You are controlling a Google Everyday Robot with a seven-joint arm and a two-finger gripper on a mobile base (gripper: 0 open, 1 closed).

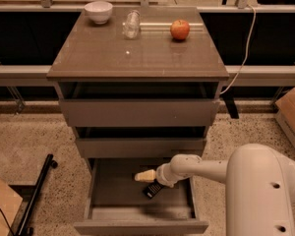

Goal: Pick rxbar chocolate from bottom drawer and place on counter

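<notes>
The bottom drawer [103, 191] is pulled open below two shallower drawers. The rxbar chocolate [152, 190], a small black bar, lies tilted on the drawer floor, right of centre. My gripper [144, 176] reaches into the drawer from the right on a white arm [206, 168]. It points left, just above and slightly behind the bar; I cannot tell whether it touches the bar. The counter [137, 53] is the glossy grey-brown top of the cabinet.
On the counter stand a white bowl [99, 11], a clear glass [132, 23] and a red-orange apple [180, 29], all at the back. Cardboard boxes sit at right [292, 114] and lower left [0, 205]. A black pole [37, 195] lies on the floor at left.
</notes>
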